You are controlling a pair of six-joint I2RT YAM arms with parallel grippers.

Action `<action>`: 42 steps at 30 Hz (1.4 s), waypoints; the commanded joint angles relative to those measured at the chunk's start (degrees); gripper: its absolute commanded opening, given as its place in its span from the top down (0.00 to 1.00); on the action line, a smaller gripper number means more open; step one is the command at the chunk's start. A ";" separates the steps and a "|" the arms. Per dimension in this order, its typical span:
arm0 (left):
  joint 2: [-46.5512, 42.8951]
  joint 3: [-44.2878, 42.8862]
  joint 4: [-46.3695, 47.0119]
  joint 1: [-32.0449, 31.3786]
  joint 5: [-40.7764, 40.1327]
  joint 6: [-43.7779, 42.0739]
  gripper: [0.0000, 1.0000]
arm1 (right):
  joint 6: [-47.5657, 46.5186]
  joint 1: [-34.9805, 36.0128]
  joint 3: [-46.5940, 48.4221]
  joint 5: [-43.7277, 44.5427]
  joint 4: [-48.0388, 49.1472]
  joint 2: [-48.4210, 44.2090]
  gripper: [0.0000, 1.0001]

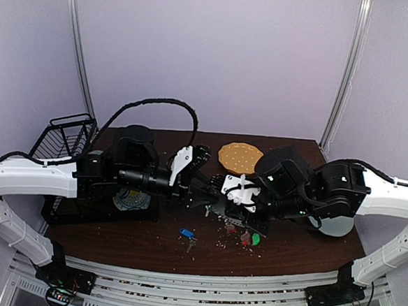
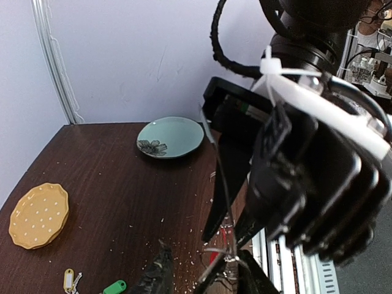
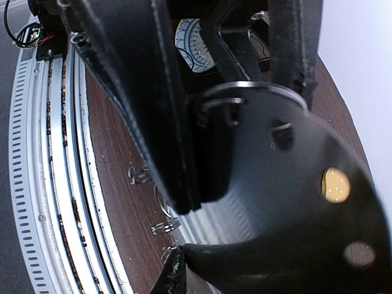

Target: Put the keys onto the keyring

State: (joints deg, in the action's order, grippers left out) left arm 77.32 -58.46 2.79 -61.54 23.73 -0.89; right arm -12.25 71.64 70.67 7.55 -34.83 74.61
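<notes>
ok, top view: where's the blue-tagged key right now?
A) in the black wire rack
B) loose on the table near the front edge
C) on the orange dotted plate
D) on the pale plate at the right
B: the blue-tagged key lies flat on the bare table toward the near edge, left of the green-tagged key.

Orange dotted plate [image 1: 240,157]; green key tag [image 1: 255,238]; blue key tag [image 1: 186,233].
</notes>
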 commanded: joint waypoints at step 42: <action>-20.81 26.02 49.66 -0.42 -8.03 10.91 1.00 | 18.55 -8.11 -22.58 -18.22 47.05 -27.88 0.18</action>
State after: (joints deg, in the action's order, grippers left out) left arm 58.54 -33.01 39.27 -62.19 11.00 9.19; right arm 0.54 67.22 48.77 -4.05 2.46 50.74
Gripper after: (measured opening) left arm 0.045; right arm 0.773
